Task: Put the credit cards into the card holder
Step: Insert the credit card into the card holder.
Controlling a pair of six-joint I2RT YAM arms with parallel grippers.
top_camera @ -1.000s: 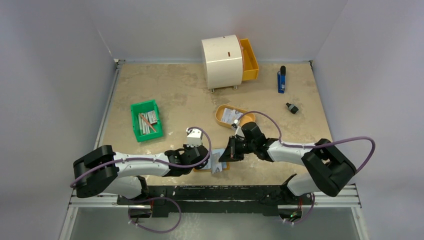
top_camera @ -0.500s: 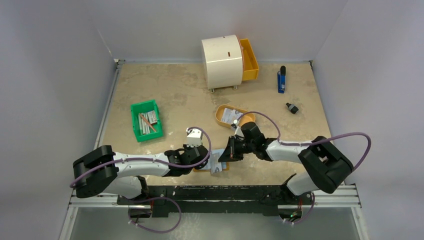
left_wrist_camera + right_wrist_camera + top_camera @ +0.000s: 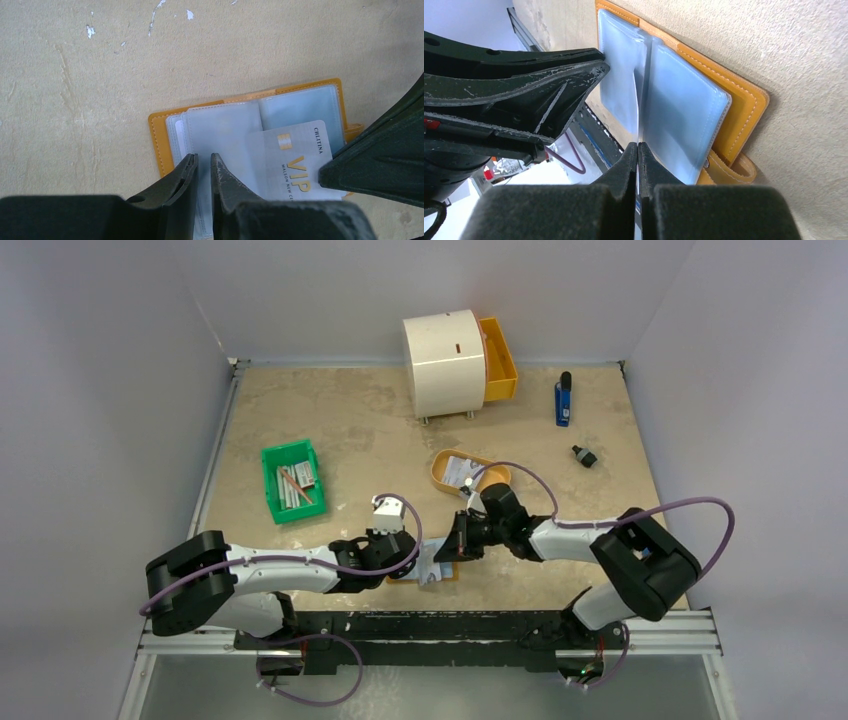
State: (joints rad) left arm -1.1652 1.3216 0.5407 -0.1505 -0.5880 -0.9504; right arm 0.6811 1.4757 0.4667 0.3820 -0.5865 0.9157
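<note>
At the 6 o'clock edge of the speckled beige table (image 3: 350,440), between the two arms, the open tan leather card holder with clear plastic sleeves (image 3: 159,135) lies flat. From above the grippers cover most of it.

In the left wrist view its near edge is cut off behind the left gripper (image 3: 203,159). The right gripper (image 3: 638,147) hides the 4 o'clock corner of the pale grey-white plastic credit card (image 3: 295,160).

That card lies across the holder's right half, at 3 o'clock of the left jaws and apart from them. The right jaws are pressed together on it. From the right wrist it shows edge-on, as a thin line running from their tips toward the fold between the sleeves. Whether its far edge sits inside a pocket cannot be made out.

The left jaws stand narrowly parted, tips down on the middle sleeve; whether they pinch a leaf is unclear.

Print on the card reads "CHLITINA" along one short edge, a large gold "VIP", and "MALSON NEW CE" with the rest covered.

At 12 o'clock of the holder, well apart, an oval tan dish (image 3: 437,476) holds a second pale card (image 3: 460,471), too small to read.
</note>
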